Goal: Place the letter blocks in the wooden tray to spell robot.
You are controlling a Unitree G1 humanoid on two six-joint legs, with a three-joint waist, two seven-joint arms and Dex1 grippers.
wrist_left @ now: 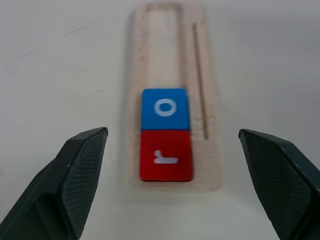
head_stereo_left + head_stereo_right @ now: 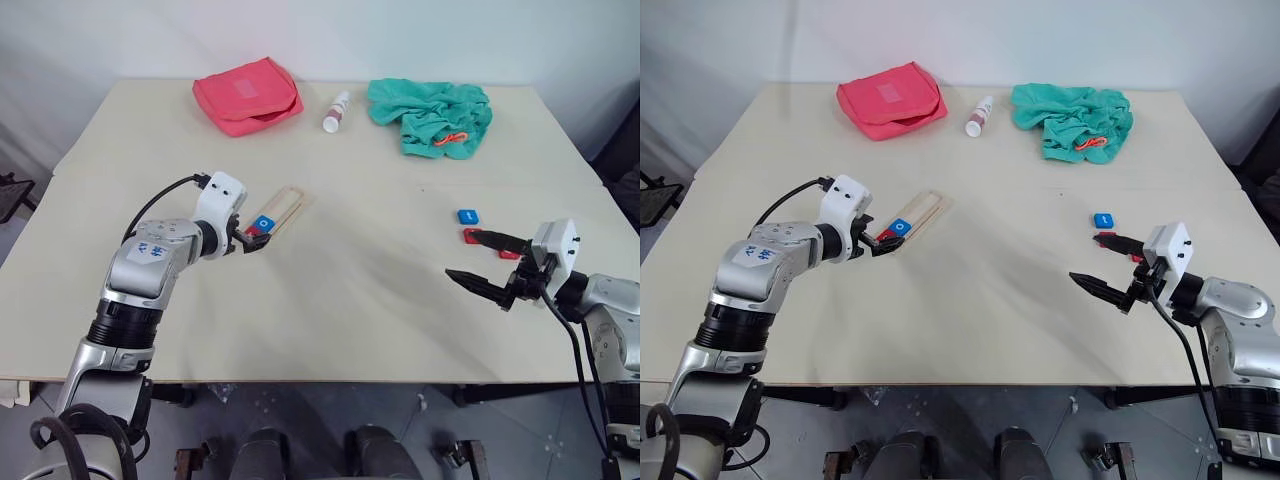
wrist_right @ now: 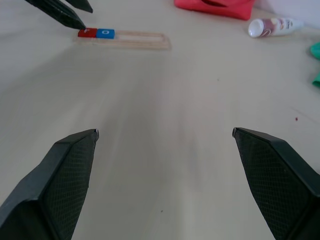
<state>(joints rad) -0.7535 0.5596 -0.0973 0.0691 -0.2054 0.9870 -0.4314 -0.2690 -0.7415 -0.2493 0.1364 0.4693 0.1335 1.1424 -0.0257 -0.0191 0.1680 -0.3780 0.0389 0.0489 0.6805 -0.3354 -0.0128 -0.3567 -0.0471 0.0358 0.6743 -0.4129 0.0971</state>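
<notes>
The near end of the tray [image 2: 278,214] is partly hidden in the head views by the left hand [image 2: 250,238], so from there the red tile [image 1: 165,156] shows only as a sliver beside the fingers. The left wrist view gives it plainly: a red "r" sits at the tray's near end, with the blue "o" tile [image 1: 165,109] touching it just beyond, both in the groove; the rest of the groove is bare. On the robot's right side of the surface [image 2: 330,300], another blue tile [image 2: 468,216] lies flat, its letter too small to read. Just nearer the robot, red tiles [image 2: 472,237] are largely covered by the upper finger of the right hand [image 2: 484,262]; how many lie there, and their letters, cannot be told.

The left arm reaches forward, its hand tipped slightly down toward the tray's near end, fingers spread apart with nothing between them, one to each side of the tray end. The right arm is bent in from the right edge, its hand about level and pointing toward the robot's left, fingers wide apart and empty, above the surface beside the loose tiles.

At the far edge lie a pink pouch [image 2: 247,95], a small bottle [image 2: 337,111] and a green cloth [image 2: 431,115].
</notes>
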